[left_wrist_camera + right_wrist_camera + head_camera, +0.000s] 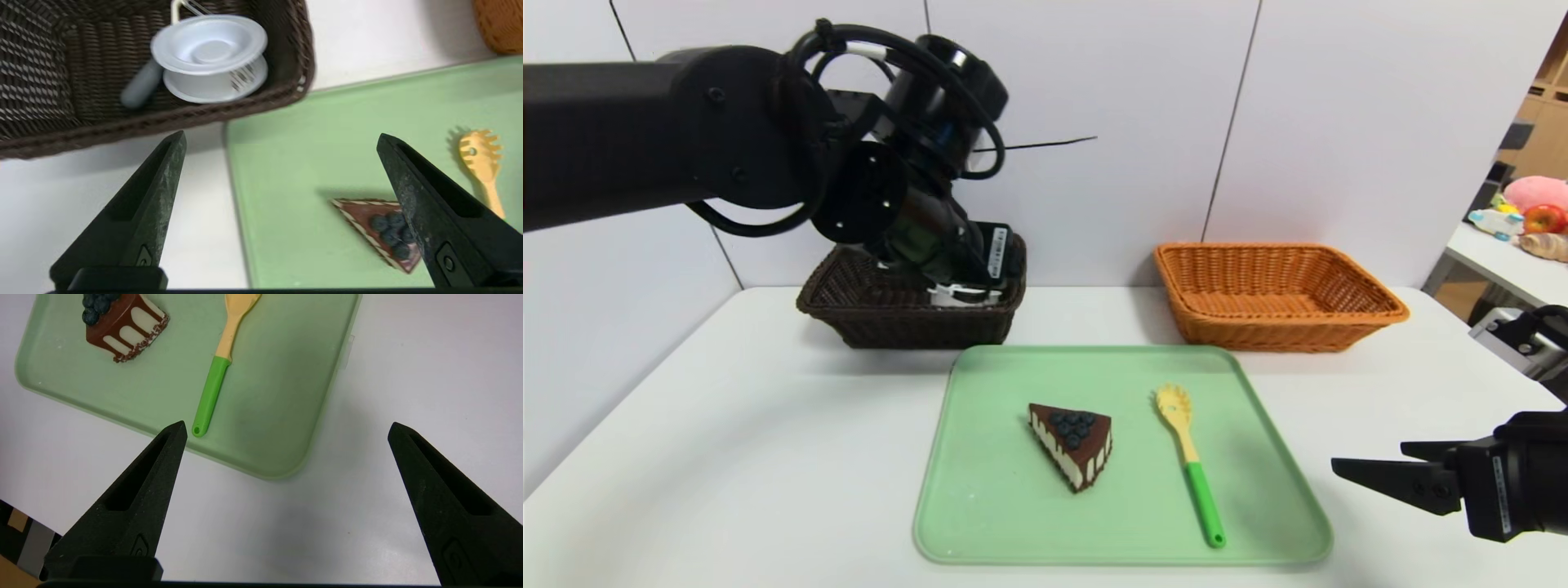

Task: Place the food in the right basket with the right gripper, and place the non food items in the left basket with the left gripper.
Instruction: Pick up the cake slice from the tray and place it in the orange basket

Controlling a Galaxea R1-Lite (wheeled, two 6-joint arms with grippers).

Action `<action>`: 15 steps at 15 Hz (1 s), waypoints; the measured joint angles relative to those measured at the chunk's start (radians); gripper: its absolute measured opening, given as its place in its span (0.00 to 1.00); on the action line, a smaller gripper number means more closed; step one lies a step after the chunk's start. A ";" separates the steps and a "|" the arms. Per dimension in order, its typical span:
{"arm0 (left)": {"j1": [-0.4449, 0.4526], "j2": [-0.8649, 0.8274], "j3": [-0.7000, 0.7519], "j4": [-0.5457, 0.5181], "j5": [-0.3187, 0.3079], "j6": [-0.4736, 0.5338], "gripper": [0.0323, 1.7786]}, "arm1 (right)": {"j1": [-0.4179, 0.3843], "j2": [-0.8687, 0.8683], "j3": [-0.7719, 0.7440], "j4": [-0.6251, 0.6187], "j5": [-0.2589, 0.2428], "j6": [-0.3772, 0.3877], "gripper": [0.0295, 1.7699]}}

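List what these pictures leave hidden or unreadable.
- Head view: the left gripper and most of the dark basket's inside are hidden behind the left arm.
- Left wrist view: the grey-handled tool lies partly under the white dish, blurred; its type is unclear.
- Right wrist view: the cake slice is cut off by the frame edge.

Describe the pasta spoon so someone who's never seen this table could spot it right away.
Find the pale green tray in the middle of the white table. On its right half, beside the chocolate cake slice, lies the pasta spoon. It is the only long thin item there, with a yellow toothed head and bright green handle.
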 joint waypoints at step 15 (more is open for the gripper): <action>-0.206 -0.021 0.067 0.131 0.087 -0.106 0.95 | 0.179 0.133 -0.106 -0.107 0.001 0.023 0.97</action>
